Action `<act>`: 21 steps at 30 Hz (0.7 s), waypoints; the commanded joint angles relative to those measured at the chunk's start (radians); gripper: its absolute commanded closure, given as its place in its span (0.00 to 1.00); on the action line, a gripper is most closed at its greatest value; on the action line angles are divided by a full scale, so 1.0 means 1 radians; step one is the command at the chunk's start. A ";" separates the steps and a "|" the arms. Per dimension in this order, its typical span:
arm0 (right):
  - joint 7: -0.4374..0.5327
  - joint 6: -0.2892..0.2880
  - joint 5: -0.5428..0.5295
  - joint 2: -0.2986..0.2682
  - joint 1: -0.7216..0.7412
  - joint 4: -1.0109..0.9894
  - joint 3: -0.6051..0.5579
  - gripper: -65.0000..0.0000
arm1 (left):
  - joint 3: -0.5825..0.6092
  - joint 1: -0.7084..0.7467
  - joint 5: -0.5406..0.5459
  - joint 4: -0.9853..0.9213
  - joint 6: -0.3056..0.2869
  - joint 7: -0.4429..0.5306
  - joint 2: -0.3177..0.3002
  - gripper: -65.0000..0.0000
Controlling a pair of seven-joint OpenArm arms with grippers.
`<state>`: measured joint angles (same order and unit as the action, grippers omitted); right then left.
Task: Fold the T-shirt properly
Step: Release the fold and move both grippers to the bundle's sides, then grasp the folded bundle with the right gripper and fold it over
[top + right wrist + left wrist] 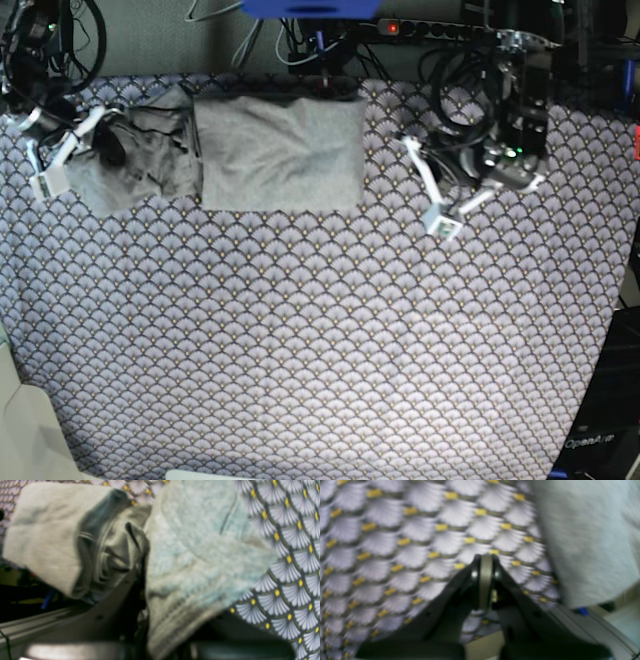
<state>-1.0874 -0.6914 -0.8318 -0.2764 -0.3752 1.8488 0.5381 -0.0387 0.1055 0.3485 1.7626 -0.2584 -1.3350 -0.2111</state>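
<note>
Grey T-shirt (265,150) lies on the tablecloth (320,330) at its far edge; my right pincer (143,580) pinches its bunched sleeve, my left pincer (485,560) hangs closed and empty beside it.

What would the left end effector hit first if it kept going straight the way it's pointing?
Probably just the tablecloth. The shut left end effector points at bare patterned cloth, with the T-shirt off to its side, apparently outside that line, though depth is unclear.

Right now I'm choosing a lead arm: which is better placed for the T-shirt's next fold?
Right. Its pincer is shut on the T-shirt, while the left pincer is shut over tablecloth, beside the shirt.
</note>
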 commanded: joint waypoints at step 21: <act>-0.138 -0.007 -0.031 0.134 0.089 0.104 -0.192 1.00 | -0.103 0.105 0.007 0.018 -0.003 0.065 -0.098 1.00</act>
<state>-1.2400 -0.6914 -0.8356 -0.1352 -0.2905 1.9350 0.3454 -0.1375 0.2195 0.3508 1.7626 -0.2584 -1.2816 -0.2996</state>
